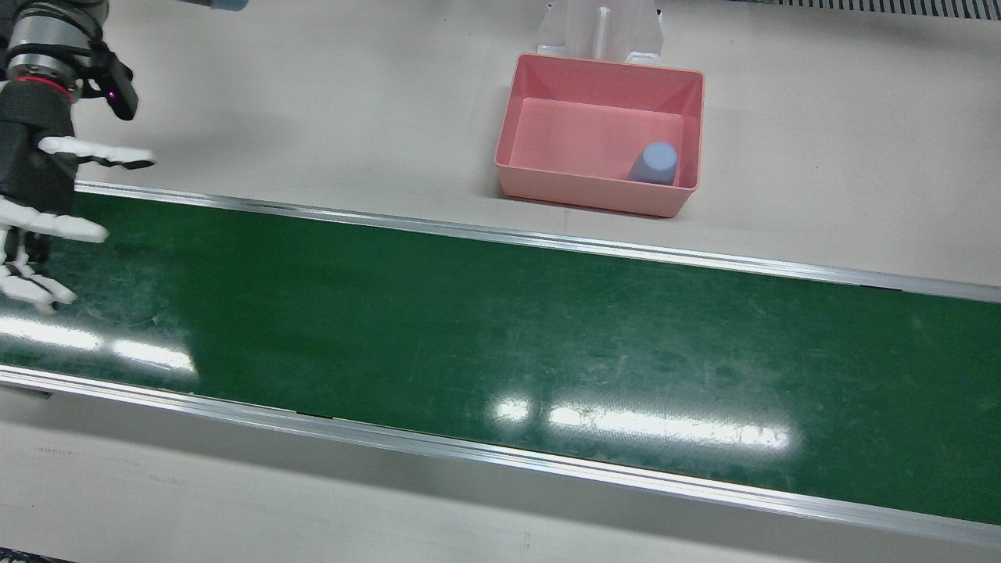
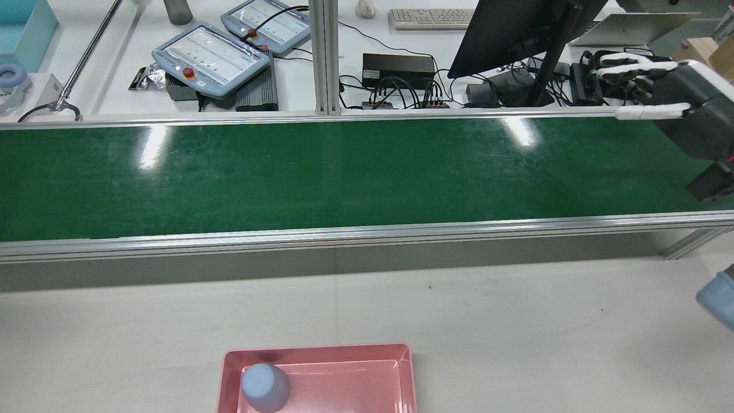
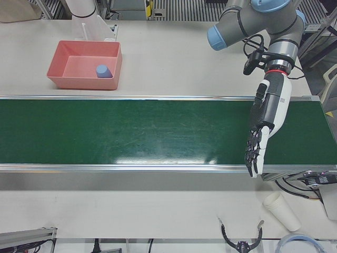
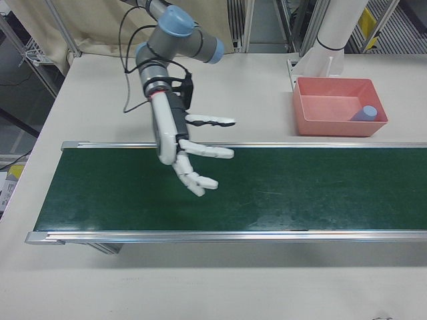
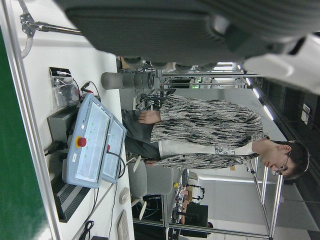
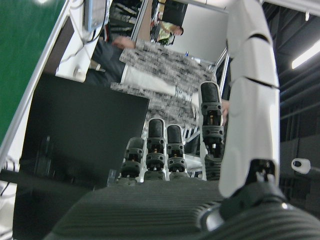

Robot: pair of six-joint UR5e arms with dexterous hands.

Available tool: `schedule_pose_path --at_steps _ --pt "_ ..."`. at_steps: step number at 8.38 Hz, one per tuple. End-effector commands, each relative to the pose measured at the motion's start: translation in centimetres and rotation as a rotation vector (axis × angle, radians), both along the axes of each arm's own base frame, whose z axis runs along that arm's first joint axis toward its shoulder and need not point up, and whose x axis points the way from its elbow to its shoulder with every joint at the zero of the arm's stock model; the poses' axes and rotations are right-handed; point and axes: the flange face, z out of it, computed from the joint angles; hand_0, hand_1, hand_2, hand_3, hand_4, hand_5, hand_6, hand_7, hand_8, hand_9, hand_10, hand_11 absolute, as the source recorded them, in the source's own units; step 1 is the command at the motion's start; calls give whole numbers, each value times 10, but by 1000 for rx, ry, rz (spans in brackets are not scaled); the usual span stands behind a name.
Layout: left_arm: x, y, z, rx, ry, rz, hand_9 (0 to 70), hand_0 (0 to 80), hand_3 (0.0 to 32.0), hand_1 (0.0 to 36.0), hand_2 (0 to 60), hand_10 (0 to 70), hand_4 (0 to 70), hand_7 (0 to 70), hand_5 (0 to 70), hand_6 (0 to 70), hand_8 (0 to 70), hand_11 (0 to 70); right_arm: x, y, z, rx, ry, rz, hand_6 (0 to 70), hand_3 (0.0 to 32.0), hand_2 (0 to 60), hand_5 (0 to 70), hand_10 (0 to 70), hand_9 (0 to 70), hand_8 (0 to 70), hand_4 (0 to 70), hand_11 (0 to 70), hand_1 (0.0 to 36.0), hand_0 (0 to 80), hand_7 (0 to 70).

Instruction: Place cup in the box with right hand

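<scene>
A blue cup (image 1: 654,163) rests upside down inside the pink box (image 1: 594,191), near one corner; it also shows in the rear view (image 2: 265,387) and the right-front view (image 4: 365,113). My right hand (image 4: 190,157) is open and empty, with its fingers spread over the green belt's end, far from the box. It shows in the front view (image 1: 39,219) and the rear view (image 2: 648,86). My left hand (image 3: 258,142) is open and empty, with its fingers straight and pointing nearly level over the belt's other end.
The green conveyor belt (image 1: 500,336) runs across the table between aluminium rails. A white pedestal (image 1: 602,31) stands behind the box. Stacked white paper cups (image 3: 281,211) lie beyond the belt. Teach pendants (image 2: 212,54) and a monitor (image 2: 516,28) are on the operators' side.
</scene>
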Motion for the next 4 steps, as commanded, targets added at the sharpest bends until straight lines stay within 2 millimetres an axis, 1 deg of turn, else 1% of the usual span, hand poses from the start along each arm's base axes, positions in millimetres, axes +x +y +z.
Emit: schedule_pose_path --at_steps 1,2,3,4 --pt "0 0 0 0 0 0 0 0 0 0 0 0 0 0 0 0 0 0 148 1 150 -96 -45 163 97 0 47 94 111 274 179 321 182 214 620 315" --pt "0 0 0 0 0 0 0 0 0 0 0 0 0 0 0 0 0 0 171 33 179 -148 -46 205 101 0 97 94 118 280 181 358 192 226 616 331" --pt "0 0 0 0 0 0 0 0 0 0 0 0 0 0 0 0 0 0 180 42 185 -161 -51 223 106 0 80 92 129 290 186 399 207 220 620 354" --pt "0 0 0 0 0 0 0 0 0 0 0 0 0 0 0 0 0 0 183 44 186 -163 -54 224 111 0 49 94 151 297 190 420 238 211 627 369"
